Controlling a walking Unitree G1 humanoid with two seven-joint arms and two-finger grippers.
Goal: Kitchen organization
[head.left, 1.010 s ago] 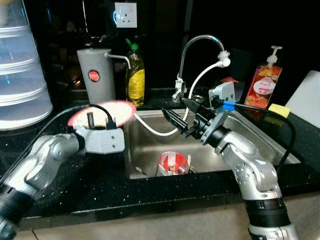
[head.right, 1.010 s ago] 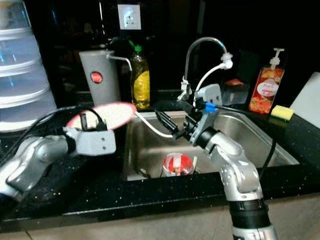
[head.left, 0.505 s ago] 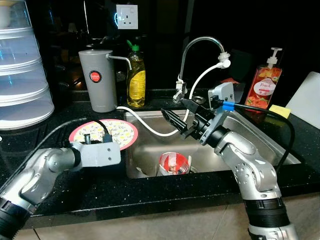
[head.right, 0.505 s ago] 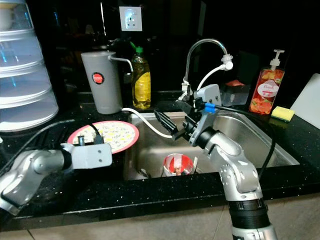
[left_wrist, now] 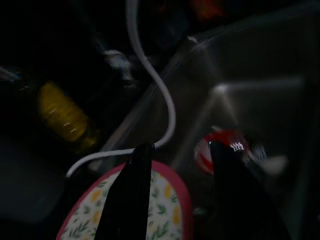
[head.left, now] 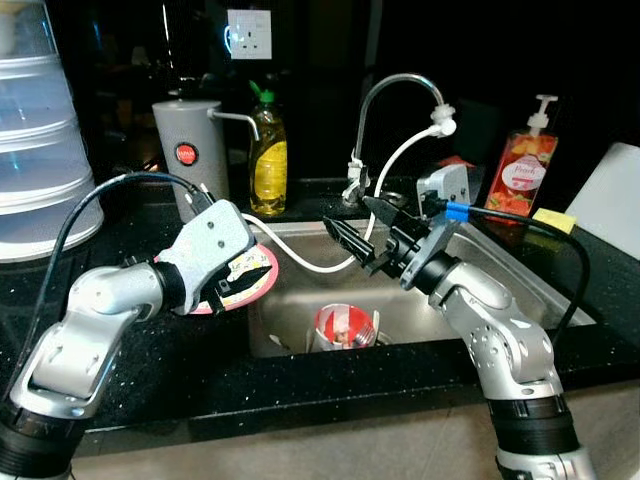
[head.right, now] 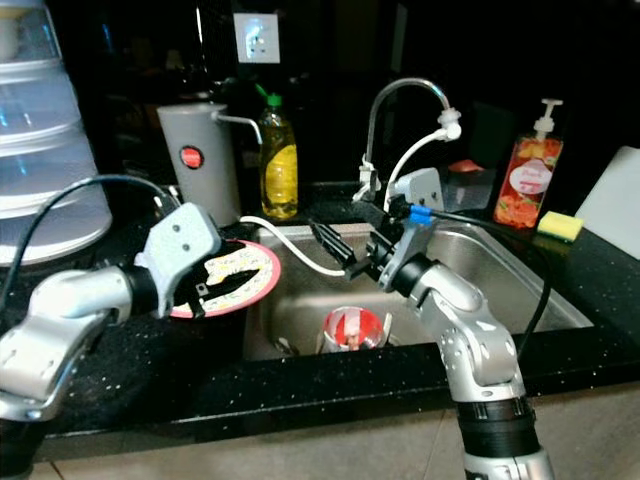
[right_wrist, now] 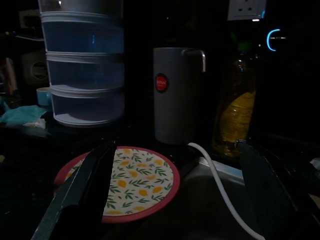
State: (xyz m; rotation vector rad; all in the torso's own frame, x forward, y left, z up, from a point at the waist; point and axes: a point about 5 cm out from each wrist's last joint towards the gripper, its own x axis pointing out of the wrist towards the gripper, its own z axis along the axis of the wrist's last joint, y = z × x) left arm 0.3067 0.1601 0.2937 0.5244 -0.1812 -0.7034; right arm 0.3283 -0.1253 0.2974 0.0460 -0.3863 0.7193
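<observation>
A pink-rimmed plate (head.left: 252, 274) with a leaf-and-lemon pattern lies on the black counter (head.left: 150, 350) just left of the sink (head.left: 520, 270). My left gripper (head.left: 226, 290) hangs over the plate's near side, open, and its fingers (left_wrist: 131, 200) frame the plate rim (left_wrist: 165, 210) in the left wrist view. A red and white cup (head.left: 343, 325) stands in the sink basin. My right gripper (head.left: 362, 225) hovers open above the sink, pointing left toward the plate (right_wrist: 135, 182), with nothing in it.
A grey canister (head.left: 185, 155) and a yellow dish soap bottle (head.left: 268, 160) stand behind the plate. A white hose (head.left: 300, 262) runs from the faucet (head.left: 395, 90) across the sink corner. A red pump bottle (head.left: 517, 172), yellow sponge (head.left: 555, 220) and stacked clear containers (head.left: 35, 150) flank the sink.
My left arm has lifted and turned its wrist, swinging the gripper from beside the plate to over it. The right arm has held still.
</observation>
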